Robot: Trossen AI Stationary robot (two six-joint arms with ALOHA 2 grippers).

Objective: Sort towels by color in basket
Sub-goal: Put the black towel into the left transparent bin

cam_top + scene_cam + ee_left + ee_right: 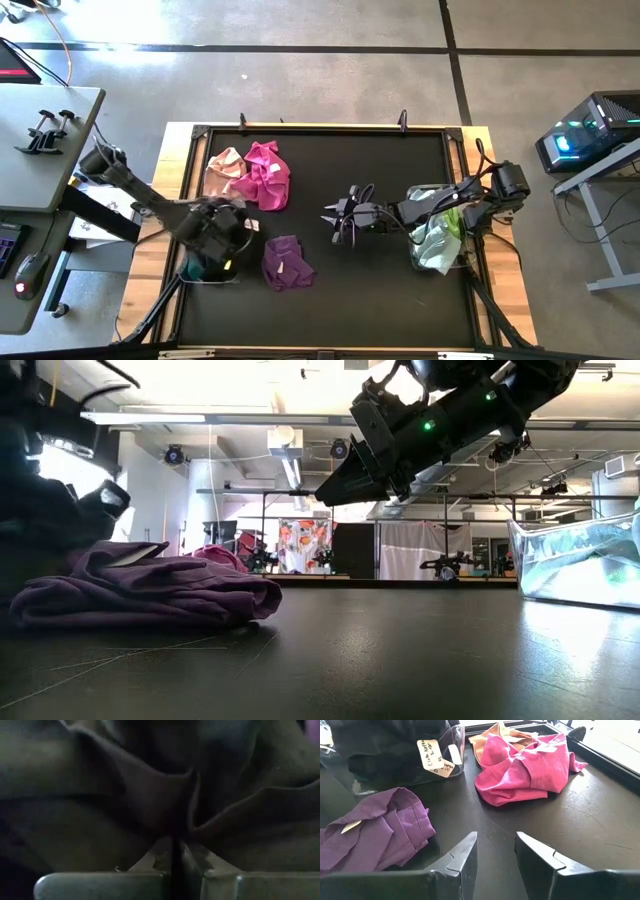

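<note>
On the black table (330, 290), sorting is partly done, by the look of it. A clear basket (432, 262) at the right edge holds pale mint and lime towels (440, 238). Another clear basket (395, 772) sits at the left side, mostly hidden from above by the left arm, and holds dark towels (390, 745).

Three towels lie loose on the table: a purple towel (287, 262) just beside the left basket, and a magenta towel (264, 176) touching a pale pink towel (224, 170) near the far left corner. These three look like what is left to sort; whether more cloths lie out of sight I cannot tell.

The left gripper (218, 232) reaches down into the left basket. Its wrist view is filled with dark folded cloth, and its fingers (150, 882) are pressed together on a fold of it, so it appears to be pinching one of the dark towels.

The right gripper (334, 216) hovers over the middle of the table, well above the surface in the low view. It points toward the loose towels, its fingers (462, 865) spread and holding nothing.
</note>
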